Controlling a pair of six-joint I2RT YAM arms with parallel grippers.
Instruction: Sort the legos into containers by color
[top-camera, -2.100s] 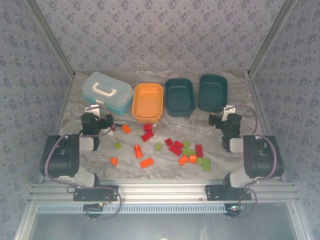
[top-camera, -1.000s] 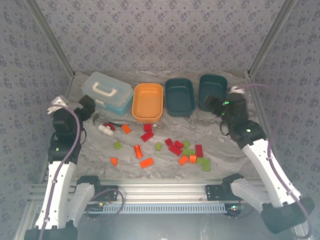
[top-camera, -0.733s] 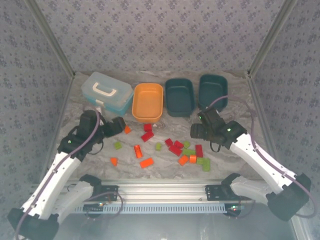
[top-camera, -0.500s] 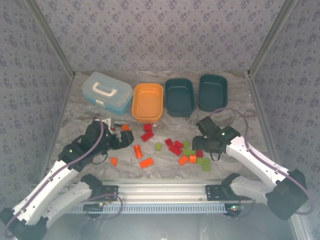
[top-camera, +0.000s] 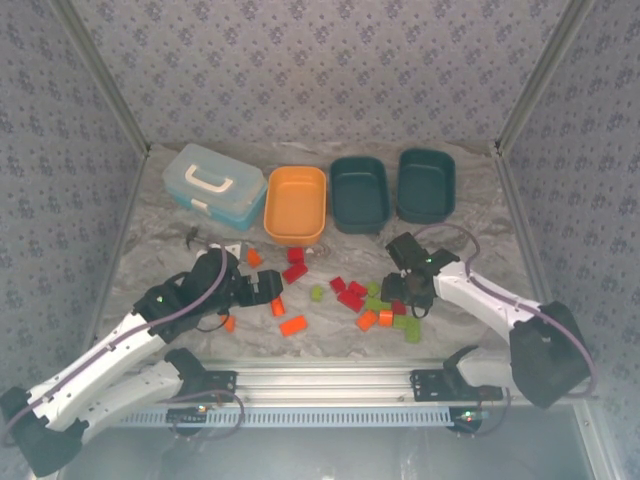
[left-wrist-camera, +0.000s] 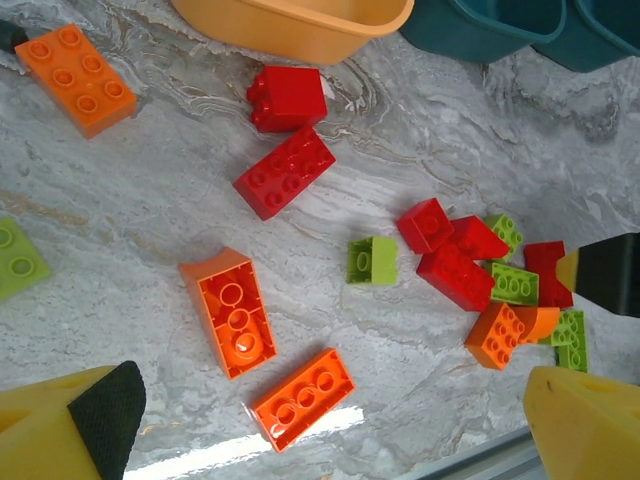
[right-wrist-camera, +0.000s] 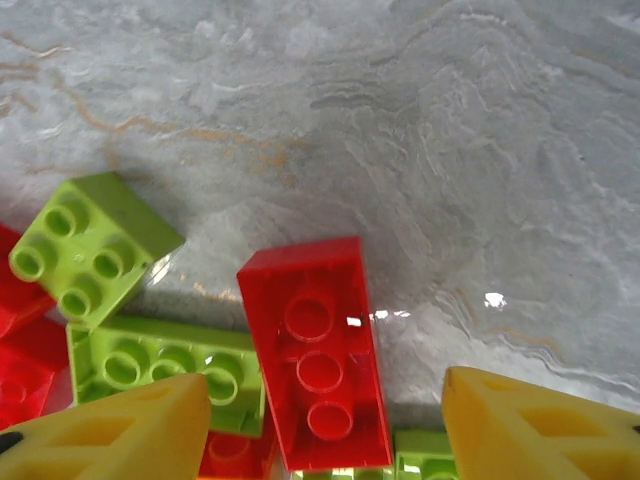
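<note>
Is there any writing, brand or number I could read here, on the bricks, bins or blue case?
None readable.
Studs on the lime green brick: plain, with no visible mark.
The orange bin, left teal bin, right teal bin, light blue case and patterned wall carry no words or numbers.

1. Bins: three, namely one orange bin (top-camera: 295, 203) and two teal bins (top-camera: 359, 192).
2. Case (top-camera: 236, 196): one, light blue.
3. Red bricks (left-wrist-camera: 285, 170): six, one of them between the right pincer's (right-wrist-camera: 325, 430) fingers.
4. Orange bricks (left-wrist-camera: 75, 65): at least five.
5. Green bricks (left-wrist-camera: 372, 260): at least five; the heap beside the right pincer is too crowded for a sure count.
</note>
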